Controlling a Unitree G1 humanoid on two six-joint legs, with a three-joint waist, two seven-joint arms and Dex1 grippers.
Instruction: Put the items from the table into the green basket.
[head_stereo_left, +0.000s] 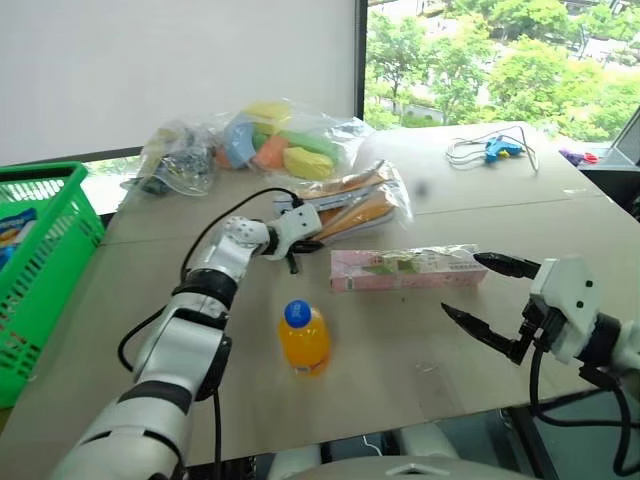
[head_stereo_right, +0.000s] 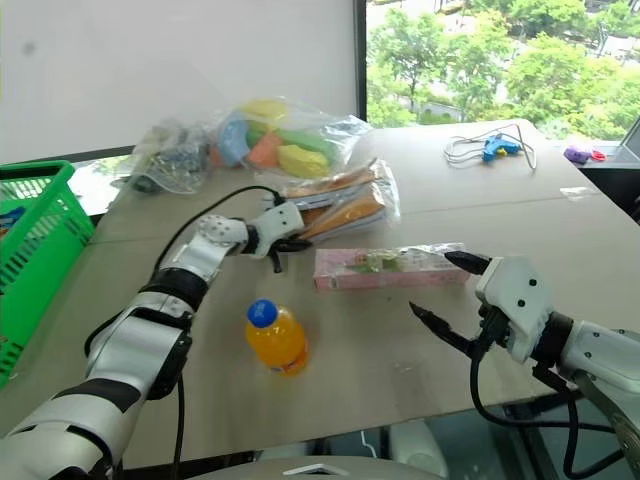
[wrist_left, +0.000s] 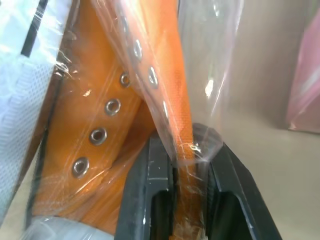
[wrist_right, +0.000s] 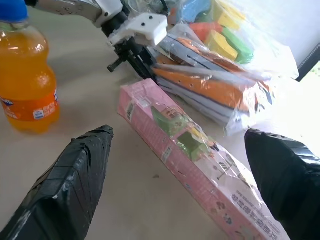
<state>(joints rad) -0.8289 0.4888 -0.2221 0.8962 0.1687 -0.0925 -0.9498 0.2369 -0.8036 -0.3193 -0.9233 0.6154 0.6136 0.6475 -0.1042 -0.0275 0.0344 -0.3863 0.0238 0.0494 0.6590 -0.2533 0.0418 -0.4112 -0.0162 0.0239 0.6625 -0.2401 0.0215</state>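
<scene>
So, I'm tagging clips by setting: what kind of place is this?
Probably an indoor lab or office test room: a plain board table by a large window onto trees, a white wall screen, and a green basket beside mixed items.

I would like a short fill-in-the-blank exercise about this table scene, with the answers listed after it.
1. The left claw is shut on the clear bag of ____ shoes.
2. The orange bottle has a ____ cap.
3. The pink box lies flat on the ____.
4. The right claw is ____ and holds nothing.

Answers: orange-and-white; blue; table; open
</scene>
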